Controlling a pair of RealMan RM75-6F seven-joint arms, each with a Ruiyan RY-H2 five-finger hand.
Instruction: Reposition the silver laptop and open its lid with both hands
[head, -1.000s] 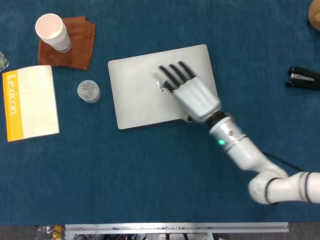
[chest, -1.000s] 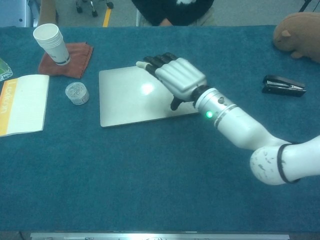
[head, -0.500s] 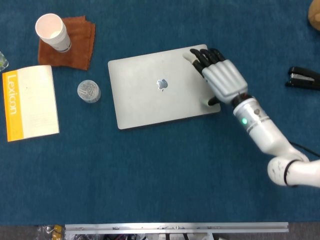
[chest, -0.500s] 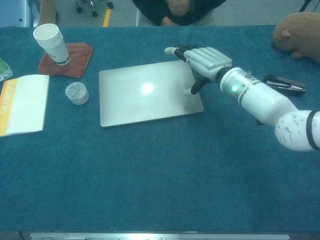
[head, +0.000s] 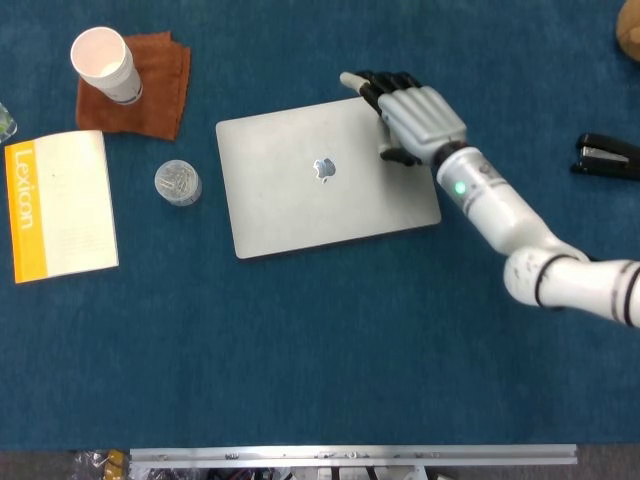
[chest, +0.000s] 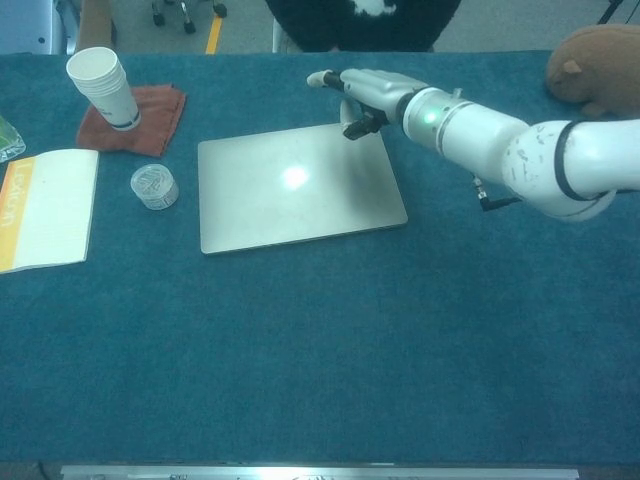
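Observation:
The silver laptop (head: 300, 195) (chest: 290, 195) lies shut and flat in the middle of the blue table, its logo facing up and its body slightly skewed. My right hand (head: 410, 110) (chest: 372, 93) hovers at the laptop's far right corner with its fingers stretched out past the far edge and nothing in its grasp. Its thumb (head: 396, 155) points down at the lid near that corner; whether it touches is unclear. My left hand appears in neither view.
Left of the laptop are a small clear jar (head: 178, 183), a yellow and white book (head: 60, 205), and a paper cup (head: 103, 62) on a brown cloth (head: 160, 85). A black stapler (head: 607, 157) and a brown plush toy (chest: 597, 55) lie at the right.
My right hand has left the middle of the lid, sliding right and then toward the far right corner. The laptop has not shifted.

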